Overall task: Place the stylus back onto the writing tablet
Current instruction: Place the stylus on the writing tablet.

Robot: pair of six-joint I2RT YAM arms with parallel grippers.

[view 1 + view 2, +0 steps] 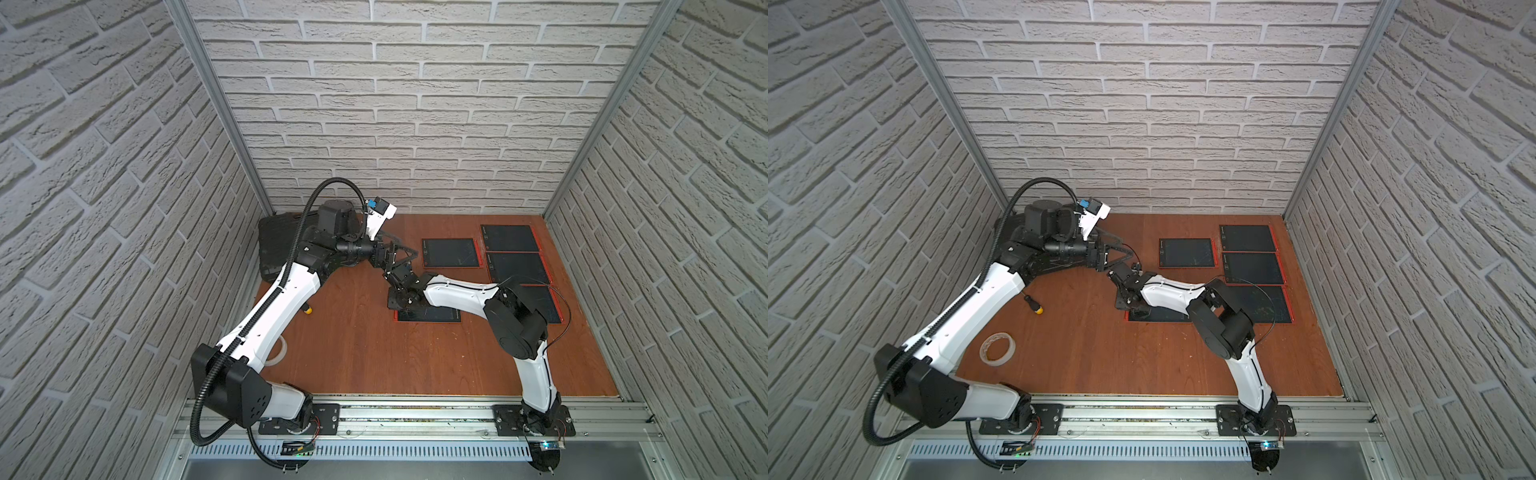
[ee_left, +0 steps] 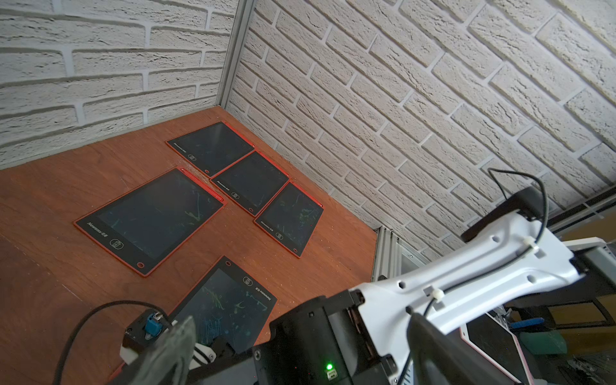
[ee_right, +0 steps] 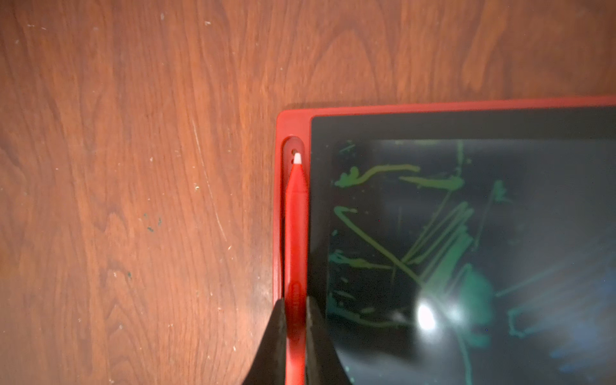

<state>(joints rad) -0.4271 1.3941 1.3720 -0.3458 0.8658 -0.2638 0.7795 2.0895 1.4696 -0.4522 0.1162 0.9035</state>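
Right gripper (image 3: 295, 301) clamped on the red stylus (image 3: 296, 233). The stylus lies along the edge groove of the writing tablet (image 3: 466, 106), white tip near the tablet's corner. Tablet sits mid-table (image 3: 133, 166). Left gripper (image 1: 405, 255) spread wide, empty, raised.

wood surface (image 1: 1100, 365), brick walls (image 1: 1183, 104) round it. tape roll (image 1: 997, 349) flat at 8 o'clock, yellow-tipped tool (image 1: 1034, 304) at 9, black case (image 1: 274, 241) at 10. spare tablet (image 1: 1187, 252) at 1; column of three tablets (image 1: 1252, 268) at 2, just beside each other. metal rail (image 1: 1142, 415) along 6 o'clock edge.
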